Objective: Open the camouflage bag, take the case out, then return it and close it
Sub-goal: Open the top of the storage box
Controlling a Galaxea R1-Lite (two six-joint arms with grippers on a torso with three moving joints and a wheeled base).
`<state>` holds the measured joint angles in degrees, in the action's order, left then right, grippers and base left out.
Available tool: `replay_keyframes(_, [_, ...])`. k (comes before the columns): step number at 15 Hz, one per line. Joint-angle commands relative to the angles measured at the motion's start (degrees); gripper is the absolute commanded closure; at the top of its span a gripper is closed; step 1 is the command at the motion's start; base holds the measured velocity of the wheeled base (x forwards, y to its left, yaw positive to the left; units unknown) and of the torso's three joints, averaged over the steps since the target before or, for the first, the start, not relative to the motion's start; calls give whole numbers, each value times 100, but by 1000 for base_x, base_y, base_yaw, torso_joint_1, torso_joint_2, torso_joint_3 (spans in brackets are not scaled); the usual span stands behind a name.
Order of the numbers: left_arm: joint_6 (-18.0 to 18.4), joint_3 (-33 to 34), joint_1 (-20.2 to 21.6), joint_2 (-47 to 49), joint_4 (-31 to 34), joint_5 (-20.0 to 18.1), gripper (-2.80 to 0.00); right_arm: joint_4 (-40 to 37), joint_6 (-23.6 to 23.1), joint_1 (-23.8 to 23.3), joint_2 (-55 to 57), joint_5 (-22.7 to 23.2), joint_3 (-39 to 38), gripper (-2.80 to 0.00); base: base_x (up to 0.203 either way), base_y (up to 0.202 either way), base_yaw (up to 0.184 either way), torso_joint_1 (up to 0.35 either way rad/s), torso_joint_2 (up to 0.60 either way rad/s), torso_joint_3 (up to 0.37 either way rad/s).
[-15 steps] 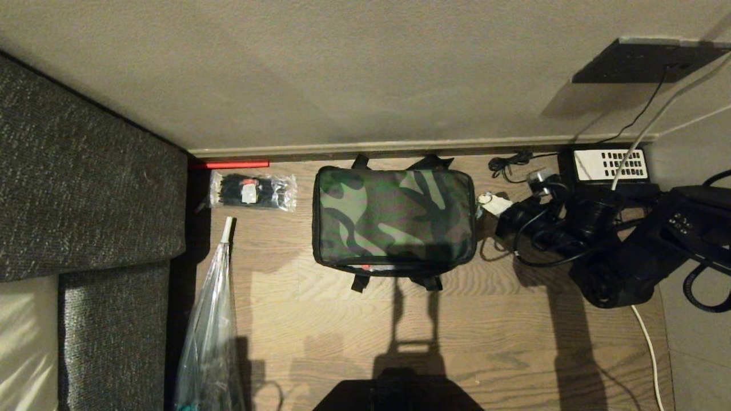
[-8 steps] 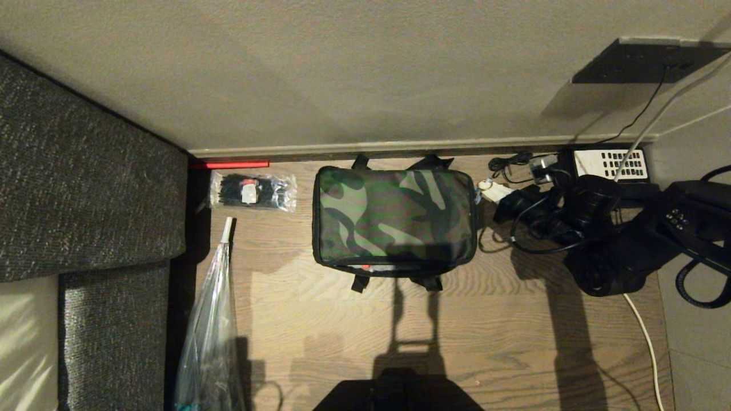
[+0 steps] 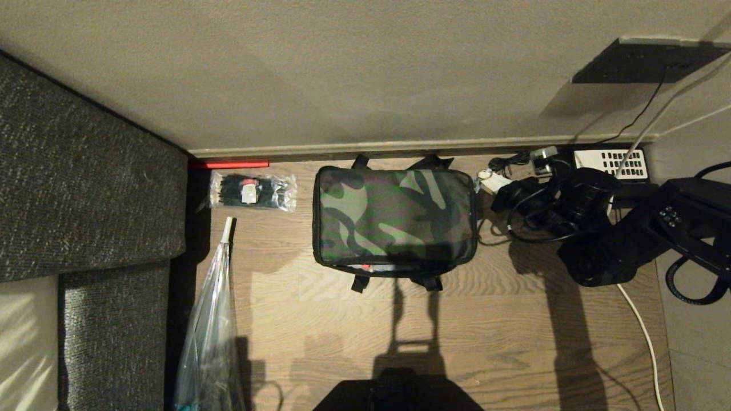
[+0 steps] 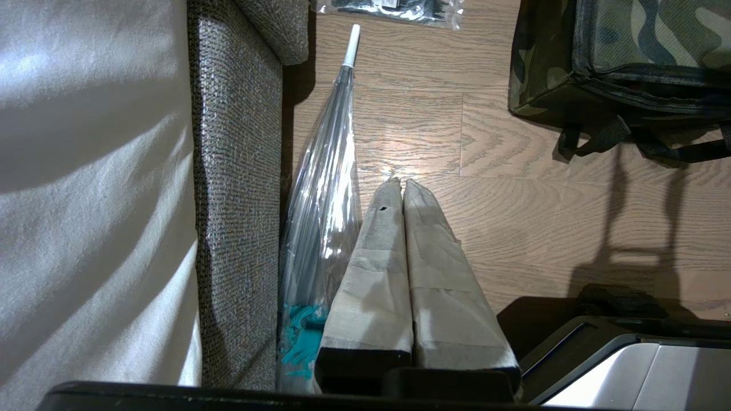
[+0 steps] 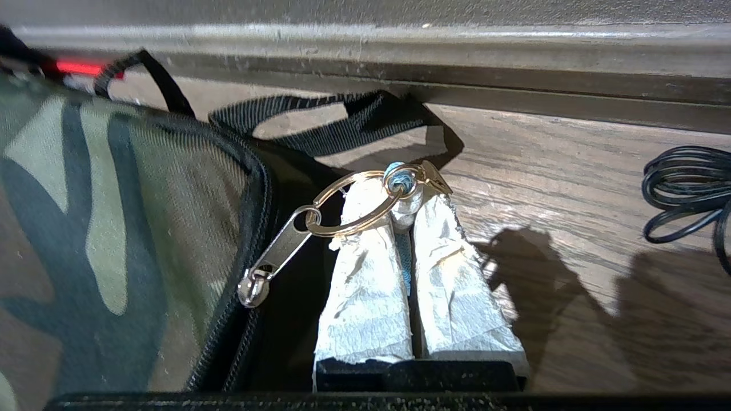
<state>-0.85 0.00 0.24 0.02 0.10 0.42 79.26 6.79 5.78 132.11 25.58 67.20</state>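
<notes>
Down on the wood-plank floor (image 3: 514, 337), the box-shaped green-and-dark camouflage bag (image 3: 394, 220) lies flat against the far skirting, lid facing up, one bag and only one. To its left runs a grey woven sofa (image 3: 85, 182), and a folded clear plastic umbrella (image 3: 208, 331) points along the sofa's edge. One small clear packet of black ties (image 3: 252, 191) sits at the far left of the bag. Far right there is one black telephone with a white keypad panel (image 3: 611, 164). The flat black case is nowhere to be seen, so by my reading it is inside the bag.

Two grippers to count. The right gripper (image 5: 408, 197), padded in white tape, is at the bag's far right corner with its jaws pressed together, pinching the gold key ring (image 5: 351, 202) that hangs from the silver zipper pull (image 5: 274, 257). The left gripper (image 4: 398, 185) hangs parked near the sofa, jaws pressed together on nothing.

The step in hand looks like unzipping. Best done by drawing the ring along the zipper track (image 5: 254, 188), low and in line with the teeth, easing round the corner so the soft bag does not drag or lift.
</notes>
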Motion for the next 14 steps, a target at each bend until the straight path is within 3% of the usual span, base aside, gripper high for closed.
replay_keyframes(1, [-3,18,2,-11,-1,2,0,45,154,10,-25,11,78,0,0,0,0,0,0,0])
replay_keyframes(5, [-3,18,2,-11,-1,2,0,19,416,20,-45,-187,284,0,0,0,0,0,0,0])
replay_keyframes(10, [-3,18,2,-11,-1,2,0,-62,311,29,-45,-298,78,0,0,0,0,0,0,0])
replay_keyframes(11, [-3,18,2,-11,-1,2,0,-115,198,29,-47,-305,38,-280,0,0,0,0,0,0])
replay_keyframes(14, [-3,18,2,-11,-1,2,0,-47,135,20,-56,-300,-205,-280,0,0,0,0,0,0])
